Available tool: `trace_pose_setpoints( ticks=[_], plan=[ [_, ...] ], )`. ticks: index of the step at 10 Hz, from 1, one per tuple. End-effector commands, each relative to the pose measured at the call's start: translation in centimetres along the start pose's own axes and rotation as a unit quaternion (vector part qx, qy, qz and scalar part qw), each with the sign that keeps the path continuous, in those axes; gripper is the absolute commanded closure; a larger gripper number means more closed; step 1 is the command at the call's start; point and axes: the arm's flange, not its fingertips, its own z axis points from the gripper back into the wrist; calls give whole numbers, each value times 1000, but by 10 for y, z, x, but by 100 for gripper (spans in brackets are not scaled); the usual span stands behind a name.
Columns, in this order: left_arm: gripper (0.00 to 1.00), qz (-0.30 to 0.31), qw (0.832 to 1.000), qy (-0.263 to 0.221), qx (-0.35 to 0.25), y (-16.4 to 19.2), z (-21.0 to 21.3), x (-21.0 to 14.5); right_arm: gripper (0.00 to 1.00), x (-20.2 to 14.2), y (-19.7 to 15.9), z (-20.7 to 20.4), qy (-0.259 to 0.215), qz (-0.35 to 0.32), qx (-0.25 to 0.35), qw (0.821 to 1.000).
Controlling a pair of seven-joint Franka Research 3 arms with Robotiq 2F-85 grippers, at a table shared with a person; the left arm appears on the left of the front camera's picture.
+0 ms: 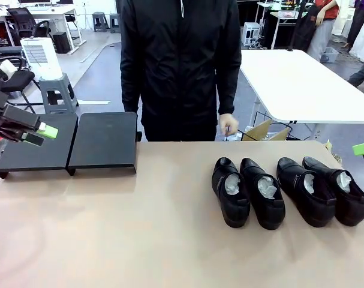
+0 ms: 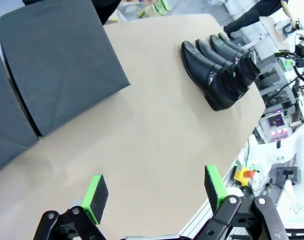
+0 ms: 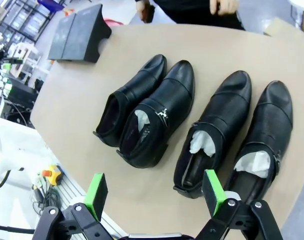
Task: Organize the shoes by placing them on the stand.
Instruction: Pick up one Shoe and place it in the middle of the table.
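Two pairs of glossy black dress shoes stand side by side on the right of the tan table, toes toward the person, white paper stuffed inside. The low black stand with two sloped panels sits at the far left. My left gripper hovers open over the table on the near side of the stand. In its wrist view the left gripper is open over bare table, with the stand and shoes ahead. My right gripper is open above the near side of the shoes, holding nothing.
A person in a black jacket stands at the far edge, one hand hanging near the table. A white table stands behind on the right. One green pad of the right gripper shows at the right edge.
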Motion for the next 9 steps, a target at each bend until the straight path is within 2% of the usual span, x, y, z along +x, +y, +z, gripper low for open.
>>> trace_pose_setpoints(
  ticks=[1,2,7,8,9],
  plan=[
    [0,-13,1000,1,4,3,-1,3,0,0,4,4,-11,41,36,998],
    [0,0,1000,0,0,0,0,0,0,0,0,0,0,0,0,1000],
    [0,0,1000,0,0,0,0,0,0,0,0,0,0,0,0,1000],
    [0,0,1000,0,0,0,0,0,0,-4,-1,1,13,1,-10,1000],
    [0,0,1000,0,0,0,0,0,0,-8,17,14,29,15,-65,997]
  ],
)
